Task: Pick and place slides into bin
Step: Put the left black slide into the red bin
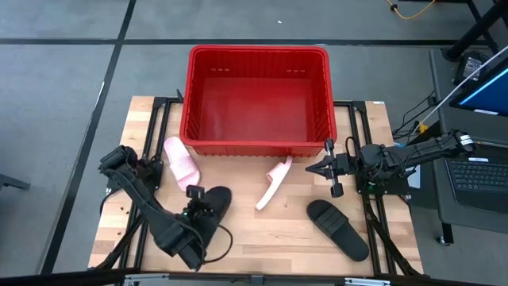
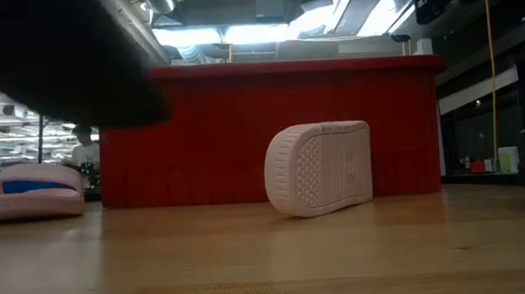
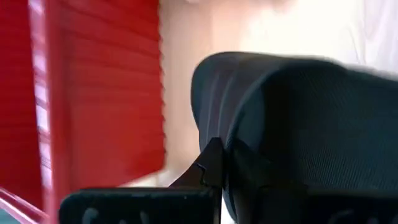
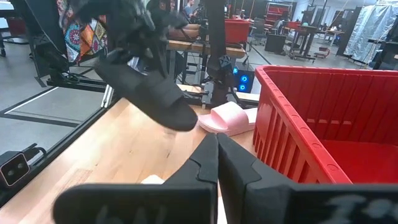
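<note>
My left gripper [image 1: 195,208] is shut on a black slide [image 1: 216,203] at the near left of the table; the right wrist view shows that slide [image 4: 149,87] raised off the wood. My right gripper [image 1: 324,168] is shut and empty, level, by the near right corner of the red bin [image 1: 255,143]. One pink slide [image 1: 181,161] lies flat on its sole left of the bin's near wall. The other pink slide [image 1: 274,181] stands on its long edge, sole toward the near side [image 2: 321,169]. A second black slide [image 1: 338,229] lies flat at the near right. My left gripper holds the black slide at its strap end [image 3: 249,143], with one finger [image 3: 211,163] beside the strap. The slide itself hides the rest of the hold. The slide is lifted clear of the table and tilted, its free end [image 4: 177,115] hanging lower.
The bin's inside [image 1: 258,107] holds nothing. Black frame rails [image 1: 155,119] run along both sides of the wooden table. A laptop [image 1: 480,171] and cables stand past the table's right edge. Bare wood [image 1: 270,238] lies between the two black slides.
</note>
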You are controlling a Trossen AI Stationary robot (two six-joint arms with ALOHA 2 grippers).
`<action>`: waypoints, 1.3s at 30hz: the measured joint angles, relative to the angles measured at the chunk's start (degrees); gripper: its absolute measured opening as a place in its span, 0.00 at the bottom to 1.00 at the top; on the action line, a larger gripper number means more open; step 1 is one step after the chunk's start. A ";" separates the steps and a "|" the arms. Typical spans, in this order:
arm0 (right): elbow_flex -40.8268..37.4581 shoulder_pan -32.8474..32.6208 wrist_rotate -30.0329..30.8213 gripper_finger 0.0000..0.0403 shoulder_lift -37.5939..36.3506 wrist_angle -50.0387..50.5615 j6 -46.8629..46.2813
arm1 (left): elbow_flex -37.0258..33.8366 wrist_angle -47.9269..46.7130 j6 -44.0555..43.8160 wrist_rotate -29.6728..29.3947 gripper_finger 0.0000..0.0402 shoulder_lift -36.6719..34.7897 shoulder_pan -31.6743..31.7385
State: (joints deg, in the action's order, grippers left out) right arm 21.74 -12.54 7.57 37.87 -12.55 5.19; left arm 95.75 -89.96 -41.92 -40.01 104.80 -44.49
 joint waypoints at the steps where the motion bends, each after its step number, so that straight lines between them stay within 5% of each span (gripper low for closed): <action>1: 0.00 0.01 0.01 0.01 0.02 0.09 0.00 | 1.07 -0.03 1.06 -1.05 0.01 -0.03 0.45; 18: 0.00 0.01 0.46 0.01 0.01 0.21 1.38 | 9.87 -0.06 17.45 -16.62 0.01 -1.15 10.27; 31: 0.00 0.01 0.46 0.01 0.01 -0.03 1.53 | 9.94 -0.17 30.83 -27.56 0.01 -18.03 19.35; 39: 0.00 -0.02 1.20 0.01 0.00 -0.03 2.98 | 9.90 -0.14 39.55 -30.94 0.01 -20.42 30.39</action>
State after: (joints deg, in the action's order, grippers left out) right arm 21.74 -12.56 8.77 37.87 -12.58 8.17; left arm 105.65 -90.10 -2.37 -70.95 84.38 -14.10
